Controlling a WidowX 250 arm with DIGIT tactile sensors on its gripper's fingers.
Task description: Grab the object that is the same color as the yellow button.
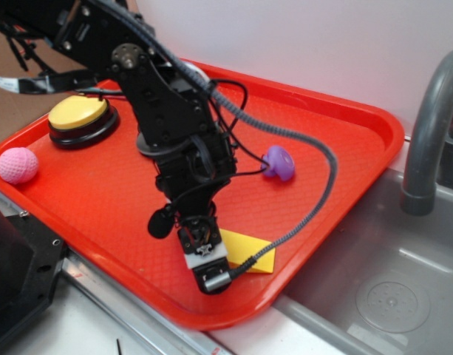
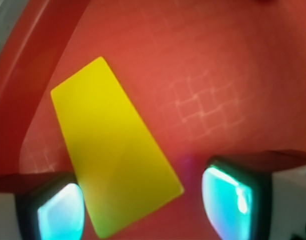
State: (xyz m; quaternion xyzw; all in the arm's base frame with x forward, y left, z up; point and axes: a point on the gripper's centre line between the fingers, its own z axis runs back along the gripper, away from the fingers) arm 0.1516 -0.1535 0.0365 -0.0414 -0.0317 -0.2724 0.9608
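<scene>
- My tool [image 2: 143, 205] is spread wide, fingers either side of the yellow wedge [image 2: 113, 155], not touching.
- The wedge lies flat on the red tray [image 1: 344, 126], near its front rim.

A red tray [image 1: 344, 126] holds everything. The black arm [image 1: 167, 111] reaches down over its near side, and the pincer [image 1: 205, 260] sits low against the yellow wedge [image 1: 250, 250], which lies flat near the tray's front rim; how the jaws stand is hidden by the arm. The yellow button [image 1: 80, 118] sits at the far left, a pink ball [image 1: 18, 164] just in front of it. A purple object [image 1: 279, 163] lies mid-tray. A grey faucet [image 1: 429, 126] rises over a sink [image 1: 389, 296] at right.
</scene>
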